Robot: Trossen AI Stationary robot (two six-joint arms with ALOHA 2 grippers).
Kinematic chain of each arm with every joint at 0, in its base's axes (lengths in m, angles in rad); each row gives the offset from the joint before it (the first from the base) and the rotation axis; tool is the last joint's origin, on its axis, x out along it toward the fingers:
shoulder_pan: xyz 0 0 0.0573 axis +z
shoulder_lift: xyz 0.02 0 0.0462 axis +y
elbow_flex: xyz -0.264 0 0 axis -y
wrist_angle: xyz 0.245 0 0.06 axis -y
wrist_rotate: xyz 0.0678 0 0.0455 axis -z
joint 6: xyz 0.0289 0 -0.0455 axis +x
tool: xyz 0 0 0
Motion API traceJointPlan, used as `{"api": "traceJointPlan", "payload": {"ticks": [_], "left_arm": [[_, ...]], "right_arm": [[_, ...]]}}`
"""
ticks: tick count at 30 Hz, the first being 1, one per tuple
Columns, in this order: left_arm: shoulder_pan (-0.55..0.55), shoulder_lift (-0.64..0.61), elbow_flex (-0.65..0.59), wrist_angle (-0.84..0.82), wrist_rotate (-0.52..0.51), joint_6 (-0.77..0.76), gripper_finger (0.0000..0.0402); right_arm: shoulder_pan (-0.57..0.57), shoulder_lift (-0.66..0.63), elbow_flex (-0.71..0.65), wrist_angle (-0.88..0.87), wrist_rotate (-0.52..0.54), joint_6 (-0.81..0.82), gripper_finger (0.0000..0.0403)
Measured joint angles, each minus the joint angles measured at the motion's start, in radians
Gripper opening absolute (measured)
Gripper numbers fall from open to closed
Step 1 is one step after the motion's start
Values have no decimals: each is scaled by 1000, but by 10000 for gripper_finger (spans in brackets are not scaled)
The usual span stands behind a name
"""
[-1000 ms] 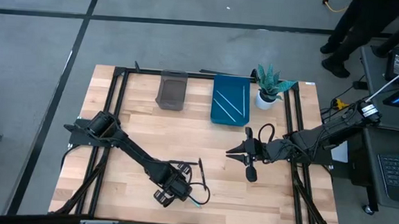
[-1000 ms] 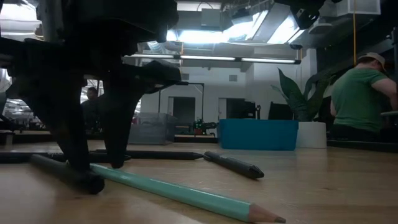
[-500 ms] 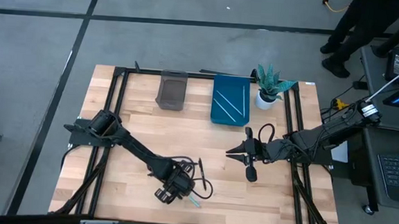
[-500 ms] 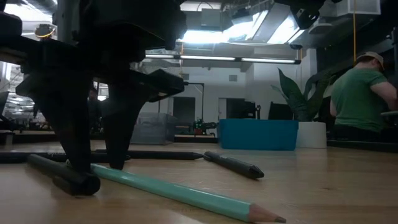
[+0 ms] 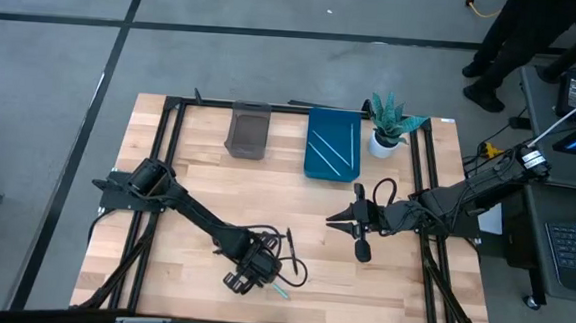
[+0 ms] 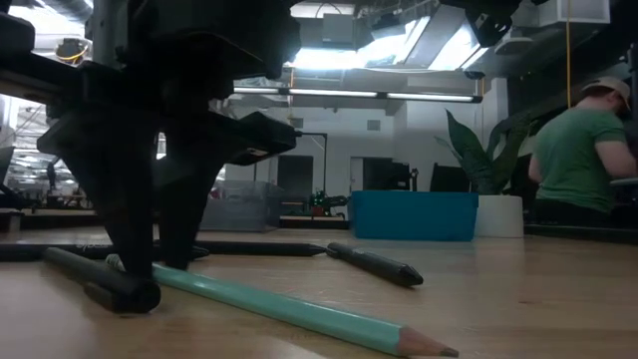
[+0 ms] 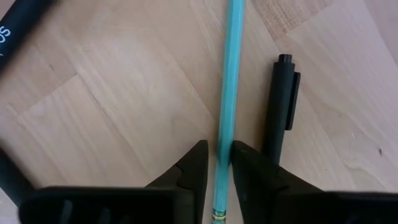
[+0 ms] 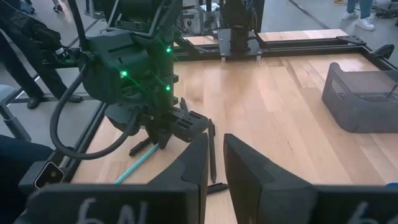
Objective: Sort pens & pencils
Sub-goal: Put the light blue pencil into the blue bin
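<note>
Left gripper (image 7: pixel 216 167) down astride teal pencil (image 7: pixel 227 106) just beside black pen (image 7: pixel 280 106), jaws still closing on its shaft; advisable to lift level, clear of that pen; right gripper (image 5: pixel 336 222) idle near potted plant (image 5: pixel 389 123), fingers narrowly apart, empty.

A light wooden table (image 5: pixel 197 176) edged by a black frame (image 5: pixel 163 154) is seen. A grey bin (image 5: pixel 248 129), a teal tray (image 5: pixel 332 144) and a white-potted plant (image 5: pixel 387 126) are set along its far edge. Near the front edge, a teal pencil (image 6: pixel 289 311) is laid flat, with a black pen (image 6: pixel 100 281) beside it and another black pen (image 6: pixel 376 263) farther back.
</note>
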Motion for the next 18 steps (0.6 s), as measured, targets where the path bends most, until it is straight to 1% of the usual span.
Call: {"api": "traceJointPlan", "payload": {"ticks": [11,14,18], "left_arm": [[0,0,0,0,2,0,20],[0,0,0,0,2,0,19],[4,0,0,0,5,0,27]], "right_arm": [[0,0,0,0,0,0,53],[0,0,0,0,0,0,53],[0,0,0,0,0,0,53]]}}
